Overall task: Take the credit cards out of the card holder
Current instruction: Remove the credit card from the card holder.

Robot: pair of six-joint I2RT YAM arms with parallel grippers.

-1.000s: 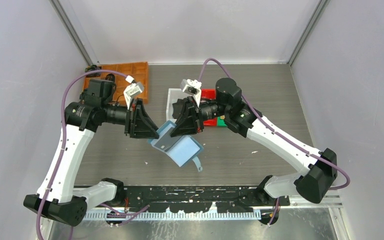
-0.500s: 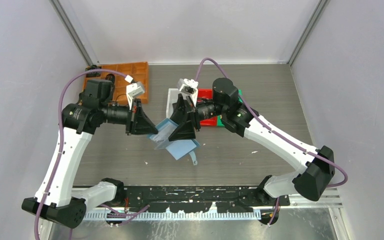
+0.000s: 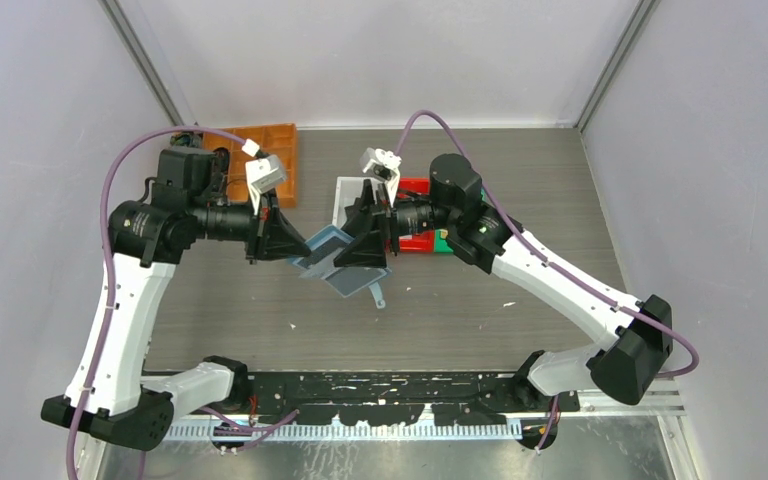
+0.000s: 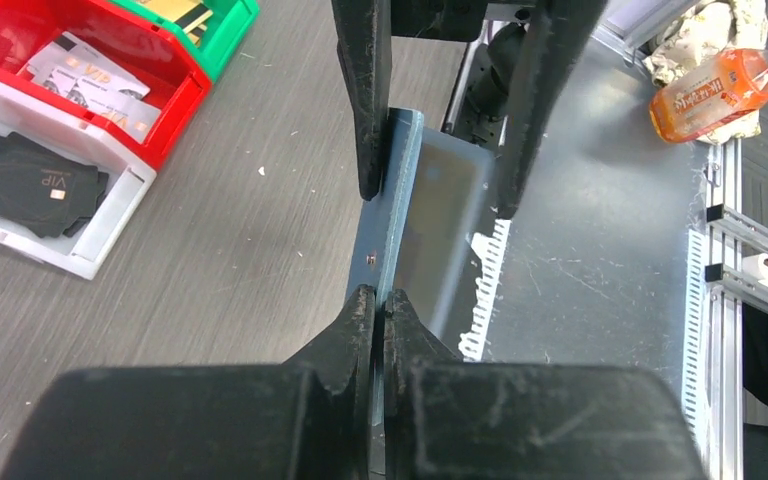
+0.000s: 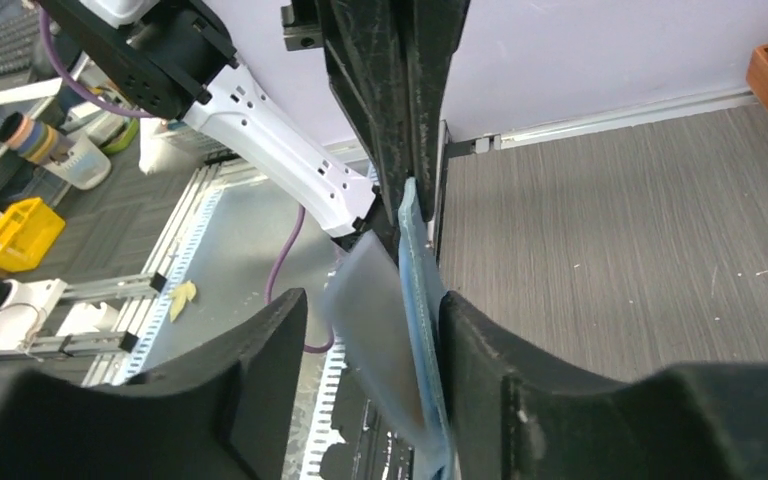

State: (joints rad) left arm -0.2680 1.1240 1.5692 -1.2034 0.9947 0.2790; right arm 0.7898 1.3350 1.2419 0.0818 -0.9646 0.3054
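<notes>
Moved back, tipped on edge, the card holder point(image 3: 345, 280) hangs lengthwise between the left gripper point(image 4: 380, 302), clamped on its blue rim, and the right gripper point(image 5: 370, 305), open astride it and, apparently, a smooth pale card point(image 4: 445, 220).

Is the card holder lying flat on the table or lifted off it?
Lifted, edge-on: the left gripper is shut on the card holder, clear of the table; the right gripper straddles it with open jaws.
</notes>
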